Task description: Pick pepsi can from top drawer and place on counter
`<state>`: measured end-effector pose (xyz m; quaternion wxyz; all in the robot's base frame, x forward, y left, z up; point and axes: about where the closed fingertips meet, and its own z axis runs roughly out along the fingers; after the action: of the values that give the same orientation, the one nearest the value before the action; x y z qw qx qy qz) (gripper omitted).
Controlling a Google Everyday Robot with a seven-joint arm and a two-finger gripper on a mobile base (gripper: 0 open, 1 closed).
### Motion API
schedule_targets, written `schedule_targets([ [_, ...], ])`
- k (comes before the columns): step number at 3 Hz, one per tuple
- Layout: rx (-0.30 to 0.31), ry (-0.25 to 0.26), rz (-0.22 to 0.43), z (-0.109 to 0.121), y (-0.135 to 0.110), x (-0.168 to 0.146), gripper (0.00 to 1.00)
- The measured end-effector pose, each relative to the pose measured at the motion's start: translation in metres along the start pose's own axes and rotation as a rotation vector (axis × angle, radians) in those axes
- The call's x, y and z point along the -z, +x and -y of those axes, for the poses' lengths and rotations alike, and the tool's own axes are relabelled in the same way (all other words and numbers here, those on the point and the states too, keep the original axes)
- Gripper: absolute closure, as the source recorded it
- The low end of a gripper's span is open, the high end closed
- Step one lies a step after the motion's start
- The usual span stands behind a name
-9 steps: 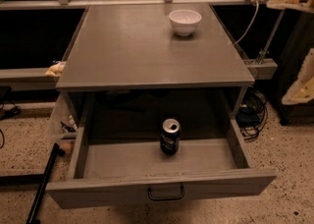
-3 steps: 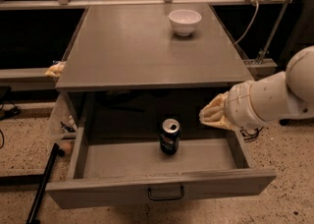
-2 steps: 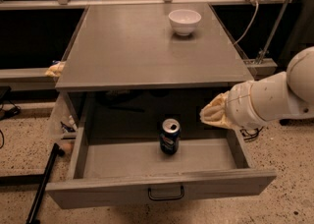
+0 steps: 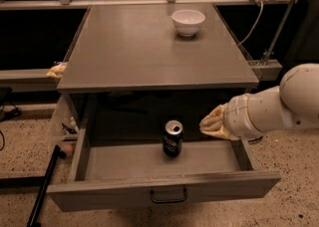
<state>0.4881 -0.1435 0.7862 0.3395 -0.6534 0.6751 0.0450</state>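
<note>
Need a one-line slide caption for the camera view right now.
Gripper hovers beside the upright pepsi can in the open top drawer; white bowl sits on the counter.

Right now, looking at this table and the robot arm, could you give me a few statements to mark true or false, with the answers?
1. The pepsi can stands upright inside the top drawer. True.
2. The white bowl sits in the drawer next to the can. False: it rests on the counter, near the far right corner.
3. The end effector is wrapped around the can. False: it is to the right of the can, apart from it, above the drawer's right side.
4. The top drawer is pulled open. True.
5. A second soda can stands on the counter. False: only the bowl is on it.
</note>
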Motion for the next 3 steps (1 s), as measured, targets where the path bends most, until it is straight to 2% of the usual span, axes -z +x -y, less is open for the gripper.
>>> schedule_targets([
  [2,-0.054,0.009,0.068,-0.002,0.007,-0.037,0.35],
  [3,-0.078,0.015,0.105,-0.001,0.006,-0.053,0.30],
])
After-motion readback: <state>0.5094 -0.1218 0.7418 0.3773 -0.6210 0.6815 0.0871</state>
